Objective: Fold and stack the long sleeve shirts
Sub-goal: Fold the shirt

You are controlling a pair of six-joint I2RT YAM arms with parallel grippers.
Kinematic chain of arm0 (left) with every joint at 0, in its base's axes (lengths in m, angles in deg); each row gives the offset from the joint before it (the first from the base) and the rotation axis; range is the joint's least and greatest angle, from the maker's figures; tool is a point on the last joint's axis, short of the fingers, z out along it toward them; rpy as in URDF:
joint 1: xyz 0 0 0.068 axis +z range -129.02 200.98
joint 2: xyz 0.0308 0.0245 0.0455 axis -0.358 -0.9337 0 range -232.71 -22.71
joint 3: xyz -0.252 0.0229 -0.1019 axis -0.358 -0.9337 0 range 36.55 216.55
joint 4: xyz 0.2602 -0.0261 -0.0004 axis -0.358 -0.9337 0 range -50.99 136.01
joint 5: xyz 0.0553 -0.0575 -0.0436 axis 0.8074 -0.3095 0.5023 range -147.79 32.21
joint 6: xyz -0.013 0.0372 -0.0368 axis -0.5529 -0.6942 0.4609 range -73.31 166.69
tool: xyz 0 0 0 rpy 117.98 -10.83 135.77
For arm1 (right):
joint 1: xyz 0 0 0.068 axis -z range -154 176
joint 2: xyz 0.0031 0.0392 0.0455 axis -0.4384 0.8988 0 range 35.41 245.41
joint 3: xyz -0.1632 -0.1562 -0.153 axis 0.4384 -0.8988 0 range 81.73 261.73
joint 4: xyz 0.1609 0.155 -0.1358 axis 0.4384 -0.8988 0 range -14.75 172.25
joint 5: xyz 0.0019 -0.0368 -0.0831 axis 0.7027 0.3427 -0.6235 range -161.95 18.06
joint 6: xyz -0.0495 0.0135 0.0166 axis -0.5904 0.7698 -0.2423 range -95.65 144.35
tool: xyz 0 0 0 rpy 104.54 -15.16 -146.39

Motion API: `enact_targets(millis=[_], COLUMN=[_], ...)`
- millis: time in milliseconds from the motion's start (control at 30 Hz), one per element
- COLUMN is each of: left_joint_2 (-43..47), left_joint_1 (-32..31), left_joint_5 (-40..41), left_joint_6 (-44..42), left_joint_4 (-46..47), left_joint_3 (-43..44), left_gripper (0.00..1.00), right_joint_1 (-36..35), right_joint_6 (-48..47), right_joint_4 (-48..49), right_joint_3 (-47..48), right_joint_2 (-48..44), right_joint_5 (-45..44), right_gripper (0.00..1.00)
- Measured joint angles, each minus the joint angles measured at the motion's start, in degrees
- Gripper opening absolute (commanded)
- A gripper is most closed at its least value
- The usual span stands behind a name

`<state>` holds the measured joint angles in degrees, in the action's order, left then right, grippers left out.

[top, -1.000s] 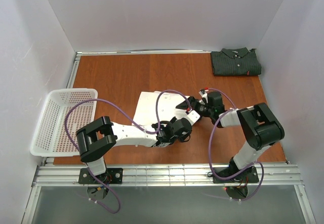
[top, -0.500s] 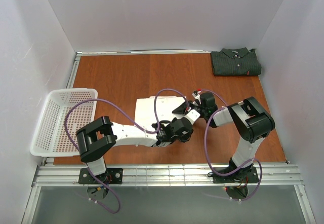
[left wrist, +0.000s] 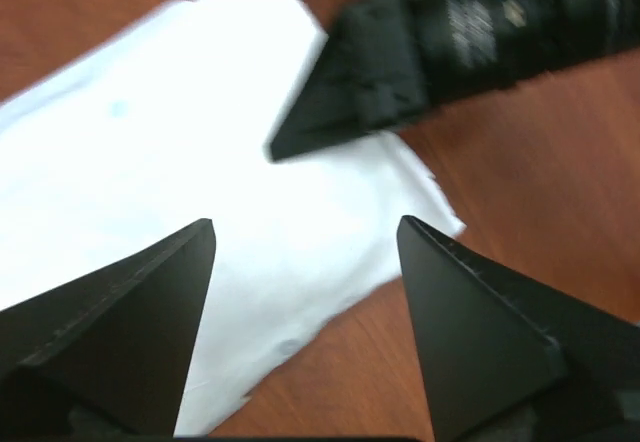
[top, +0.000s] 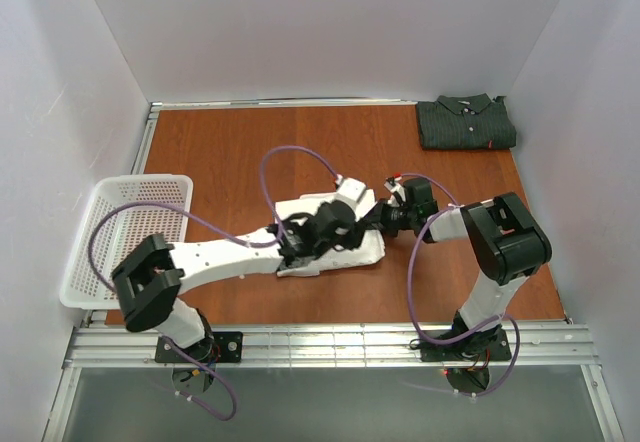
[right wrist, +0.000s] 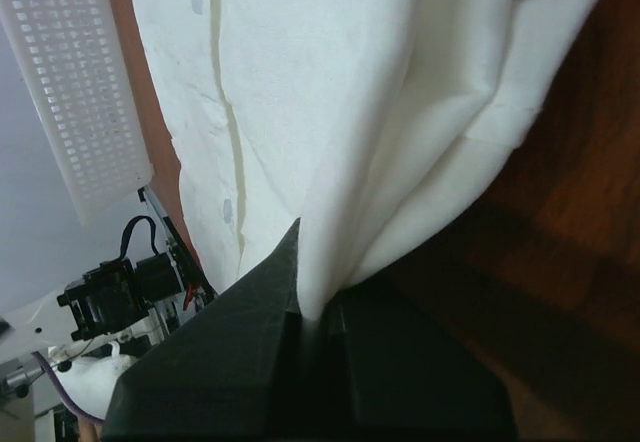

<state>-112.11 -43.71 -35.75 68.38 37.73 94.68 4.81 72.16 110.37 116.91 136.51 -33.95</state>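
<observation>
A white plastic mesh basket [top: 120, 237] is sitting at the left edge of the wooden table [top: 230, 152], partly overhanging it and well apart from both shirts. The left arm is spanning the table from its base towards the middle, and a purple cable [top: 285, 157] is looping above it. In the top view, this arm is hiding much of the white long sleeve shirt [top: 355, 254], which is lying mostly flat near the centre of the table.

The left gripper [top: 352, 224] is hovering over that shirt. In the left wrist view, the left gripper's [left wrist: 305, 224] fingers are standing apart with nothing between them, and white cloth [left wrist: 150, 152] and the wooden table are showing below.

Just to its right, the right gripper [top: 378, 220] is meeting the shirt's right edge. The right wrist view shows its jaws [right wrist: 308, 307] pinching a fold of the white cloth [right wrist: 330, 92], which is hanging bunched over the fingers, with a button placket running down the fabric.

The dark striped long sleeve shirt [top: 466, 122] is lying folded, collar up, in the table's far right corner, well apart from both arms.
</observation>
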Motion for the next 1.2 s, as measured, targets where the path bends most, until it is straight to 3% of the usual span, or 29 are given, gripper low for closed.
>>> enact_targets(millis=[67,133,333,533,700,900,1033,1200], left_joint_2=[4.1,8.3,17.8,25.1,28.9,29.3,29.7,29.9], left_joint_1=[4.3,8.7,19.5,25.7,27.5,27.7,27.8,28.1], left_joint_5=[-0.6,-0.4,-0.1,0.5,1.6,3.0,3.8,4.8], left_joint_6=[1.2,2.0,2.3,0.8,0.7,0.7,0.7,0.9], left_joint_4=[-1.7,-2.2,-5.8,-9.0,-9.6,-9.7,-9.7,-9.8], left_joint_3=[0.0,-0.4,-3.5,-9.6,-13.5,-13.6,-13.6,-13.6], left_gripper=[0.83,0.87,0.91,0.93,0.94,0.94,0.93,0.93], right_joint_1=[1.4,2.9,6.1,7.9,8.3,7.9,6.2,-2.4], right_joint_6=[-4.0,-9.5,-27.0,-42.9,-48.1,-47.6,-47.2,-44.2], right_joint_4=[-6.6,-14.2,-41.8,-68.7,-85.1,-96.7,-100.1,-101.2], right_joint_3=[2.5,6.1,22.6,41.8,58.7,70.0,70.8,68.8], right_joint_2=[-1.2,-2.8,-5.4,-5.6,-5.0,-2.8,-1.7,6.0], right_joint_5=[0.2,-0.1,-5.9,-20.4,-37.1,-64.1,-75.9,-87.1], right_gripper=[0.01,0.01,0.01,0.01,0.01,0.01,0.01,0.01])
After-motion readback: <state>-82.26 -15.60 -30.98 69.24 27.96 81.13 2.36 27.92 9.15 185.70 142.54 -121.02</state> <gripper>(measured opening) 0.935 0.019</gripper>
